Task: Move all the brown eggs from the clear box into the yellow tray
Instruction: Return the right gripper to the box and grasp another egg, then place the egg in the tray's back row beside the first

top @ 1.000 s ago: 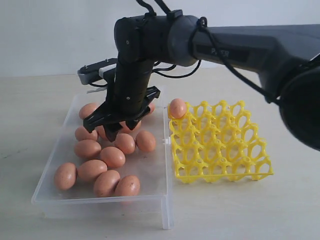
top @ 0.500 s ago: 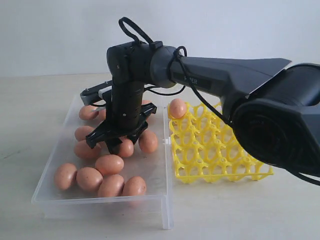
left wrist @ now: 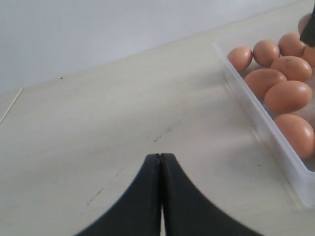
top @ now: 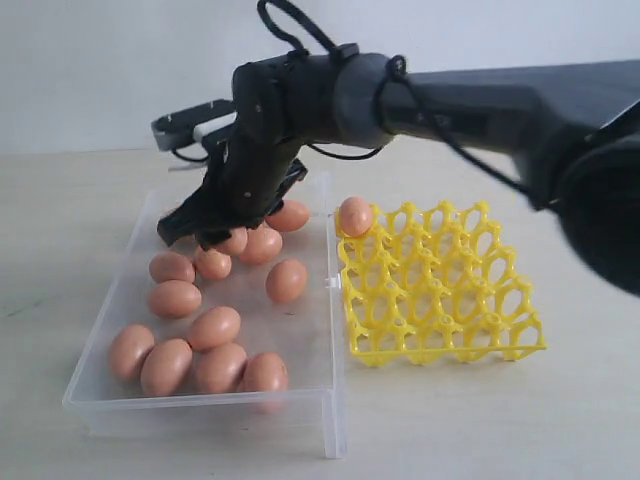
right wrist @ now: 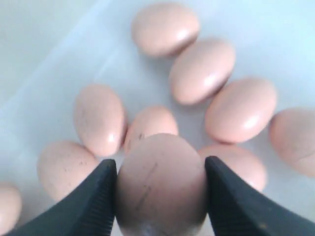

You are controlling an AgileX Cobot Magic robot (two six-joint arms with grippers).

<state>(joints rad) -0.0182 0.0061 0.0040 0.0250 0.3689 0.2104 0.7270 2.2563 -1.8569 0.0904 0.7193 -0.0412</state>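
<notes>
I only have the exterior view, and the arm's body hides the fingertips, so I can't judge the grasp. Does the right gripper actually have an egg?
Observer: Yes. In the right wrist view the right gripper is closed on one brown egg, touching it on both sides.
Operator: Good. I can't find the other gripper in my feed at all. Where is it?
Observer: The left gripper is shut with nothing in it. It is over bare table, outside the clear box.
</notes>
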